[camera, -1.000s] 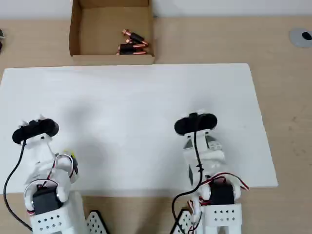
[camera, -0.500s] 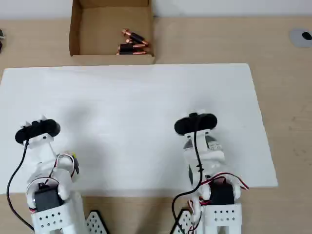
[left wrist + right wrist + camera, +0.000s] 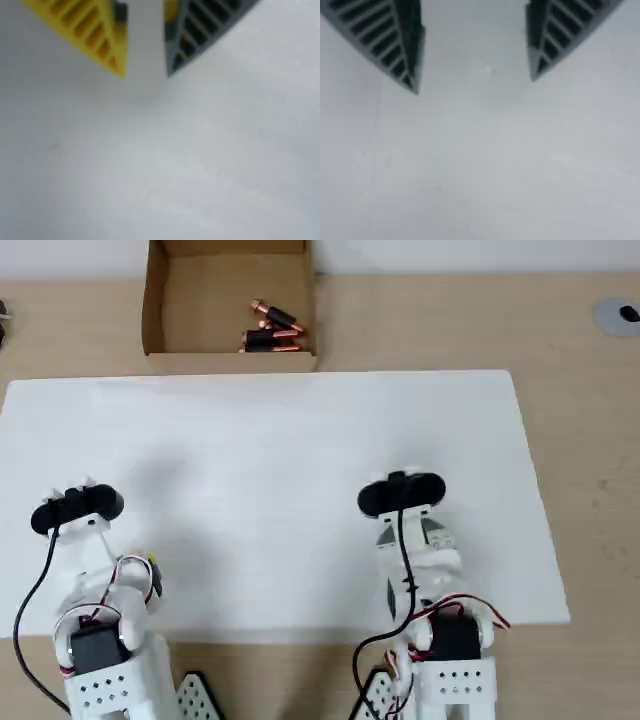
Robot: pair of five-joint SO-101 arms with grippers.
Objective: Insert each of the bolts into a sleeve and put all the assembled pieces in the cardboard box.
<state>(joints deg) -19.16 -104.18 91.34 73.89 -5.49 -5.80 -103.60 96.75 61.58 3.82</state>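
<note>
**A:** How are the fingers on the left gripper [image 3: 145, 75] standing?

**B:** The yellow finger [image 3: 90, 30] and the dark finger [image 3: 200, 20] are sitting a narrow gap apart and gripping nothing. Bare white sheet [image 3: 260, 490] is lying under the tips.

**A:** And where are the task's things lying?

**B:** The assembled pieces [image 3: 273, 330] are resting in the cardboard box [image 3: 153, 310], well ahead of those fingertips and off toward the other arm's side. I am seeing no loose bolt or sleeve near either set of fingers.

**A:** How are they going to handle?

**B:** I am judging them light, stiff and smooth. Being round, they are likely to roll. Pinching across the black sleeve at its middle looks safer than gripping the slick copper end.

**A:** What is the right gripper [image 3: 472, 82] doing?

**B:** Its two dark fingers are standing wide apart and empty over the sheet. The box is lying well ahead of them, toward the left arm's side.

**A:** Is anything standing in the way?

**B:** The box's near wall is rising between the fingers and the pieces. A small grey disc [image 3: 615, 316] is sitting far off to the right on the wooden table [image 3: 580, 440], well apart from everything.
</note>
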